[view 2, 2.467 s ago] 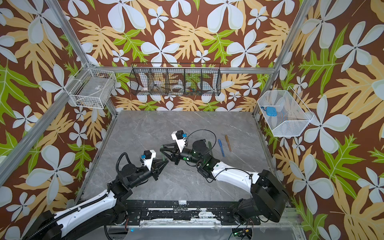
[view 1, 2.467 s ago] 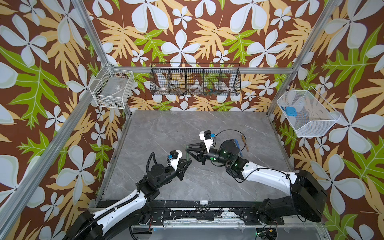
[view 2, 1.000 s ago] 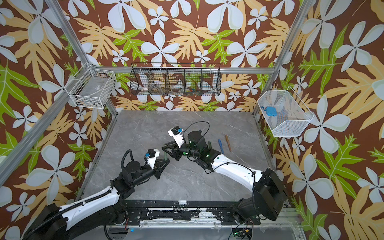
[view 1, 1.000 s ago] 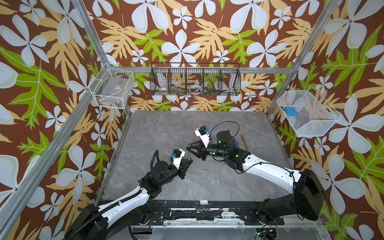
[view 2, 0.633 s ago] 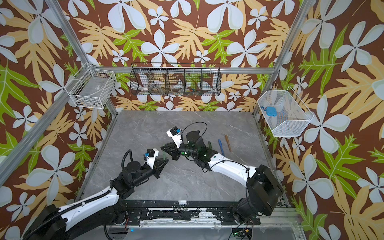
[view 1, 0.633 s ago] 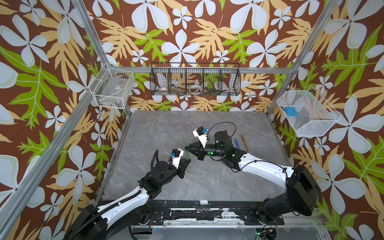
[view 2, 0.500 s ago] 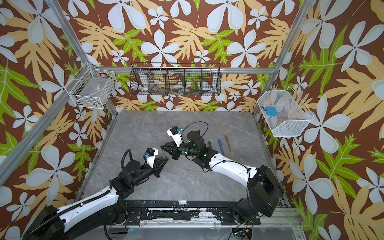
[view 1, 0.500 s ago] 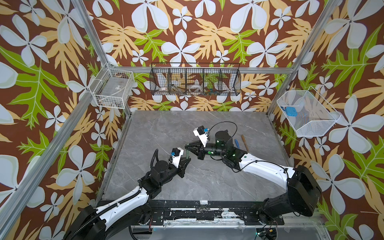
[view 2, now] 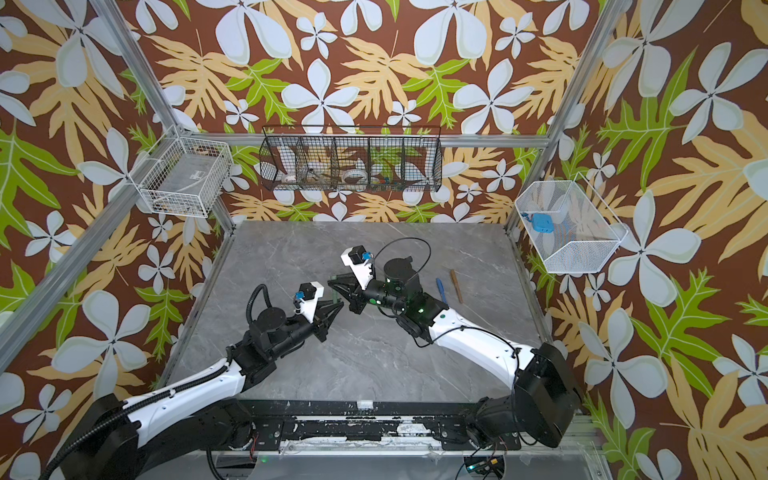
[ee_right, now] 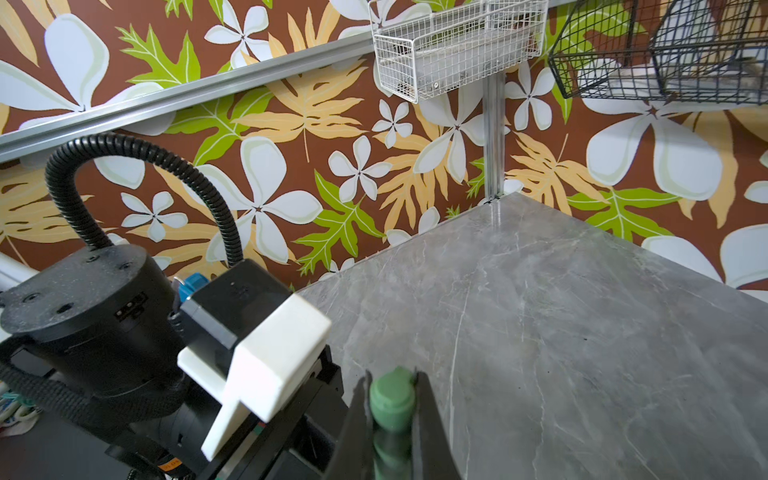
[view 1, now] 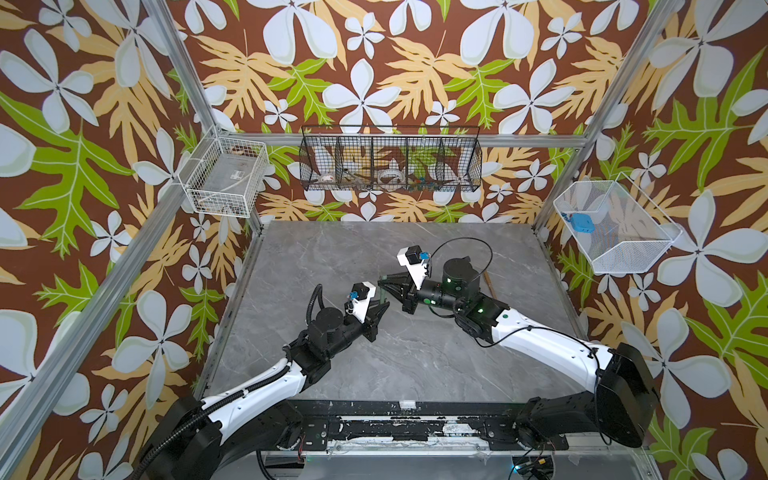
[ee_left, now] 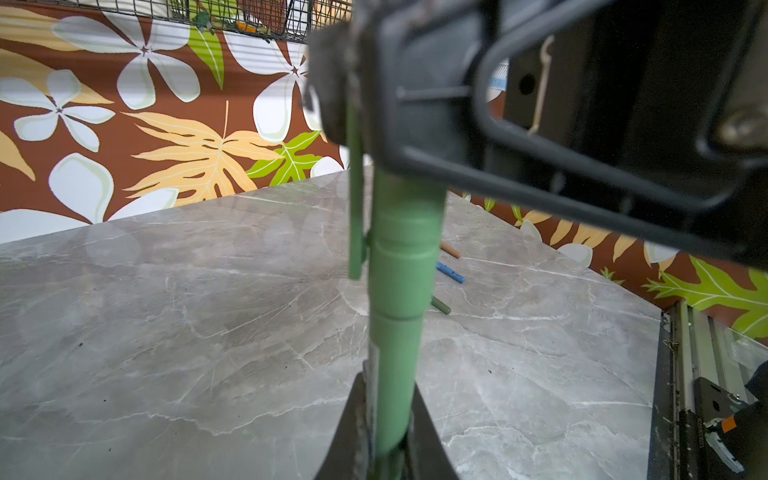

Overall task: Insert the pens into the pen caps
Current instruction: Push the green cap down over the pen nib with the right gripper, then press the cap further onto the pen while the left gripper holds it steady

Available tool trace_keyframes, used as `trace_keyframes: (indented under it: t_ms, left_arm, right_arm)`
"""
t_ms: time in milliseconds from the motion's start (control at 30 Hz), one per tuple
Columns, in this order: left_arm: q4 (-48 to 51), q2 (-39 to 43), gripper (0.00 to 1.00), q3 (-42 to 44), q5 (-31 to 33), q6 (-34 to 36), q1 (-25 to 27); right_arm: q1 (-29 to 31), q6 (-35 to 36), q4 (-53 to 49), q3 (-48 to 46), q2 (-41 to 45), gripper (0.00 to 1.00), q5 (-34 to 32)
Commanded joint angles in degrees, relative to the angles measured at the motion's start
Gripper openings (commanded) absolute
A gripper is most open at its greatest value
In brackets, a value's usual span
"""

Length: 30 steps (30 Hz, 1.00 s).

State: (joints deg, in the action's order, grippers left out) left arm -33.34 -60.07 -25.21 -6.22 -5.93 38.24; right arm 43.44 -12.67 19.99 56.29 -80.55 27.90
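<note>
A green pen (ee_left: pixel 395 374) stands upright above the table in my left gripper (ee_left: pixel 388 382), which is shut on its lower part. A green pen cap (ee_left: pixel 405 232) with a clip sits over the pen's upper end. My right gripper (ee_right: pixel 395 376) is shut on this cap (ee_right: pixel 392 399) from the other side. In both top views the two grippers meet tip to tip near the table's middle, left gripper (view 1: pixel 384 305) below right gripper (view 1: pixel 380 284), with the pen (view 2: pixel 333 296) between them. The pen's tip is hidden inside the cap.
A blue pen (view 2: pixel 440 289) and an orange-brown pen (view 2: pixel 456 284) lie on the grey table (view 2: pixel 374 365) at the right, with another green pen (ee_left: pixel 440 304) near them. Wire baskets hang on the left wall (view 1: pixel 224 176), back wall (view 1: pixel 390 164) and right wall (view 1: pixel 615 226).
The right gripper's jaws have closed on the green cap and the right arm has shifted slightly toward the back wall. The left gripper has stayed shut on the pen.
</note>
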Motion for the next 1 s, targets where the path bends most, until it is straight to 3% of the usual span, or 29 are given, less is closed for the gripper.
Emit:
trace_keyframes:
  t_ms: [0,333,533,667,767,967]
  left_arm:
    - [-23.93,-0.28,0.00,-2.70,5.00,-1.58,-1.04]
    - [-31.07,-1.71,0.00,-4.50,4.41,-2.31,-4.40]
    - [-32.09,-3.58,0.00,-4.80,-3.29,-4.36,-5.46]
    - [-23.63,-6.74,0.00,-5.76,-8.57,-4.06,-4.89]
    - [-20.95,-8.53,0.00,-3.64,-11.40,-5.81,-4.30]
    - [-19.59,-11.52,0.00,0.56,-15.30,-10.02,-3.08]
  right_arm:
    - [0.39,1.05,-17.26,-2.43,-0.66,0.00,4.09]
    - [0.42,0.91,-16.77,-6.64,-0.60,0.00,4.87]
    - [-0.15,-0.45,-13.62,-7.72,1.71,0.01,3.25]
    - [-1.61,-1.69,-9.73,-8.68,6.41,0.14,1.00]
    - [-3.21,-2.66,-7.06,-9.55,10.06,0.36,-1.93]
    - [-5.03,-0.58,-10.07,-8.58,15.07,0.48,-2.54]
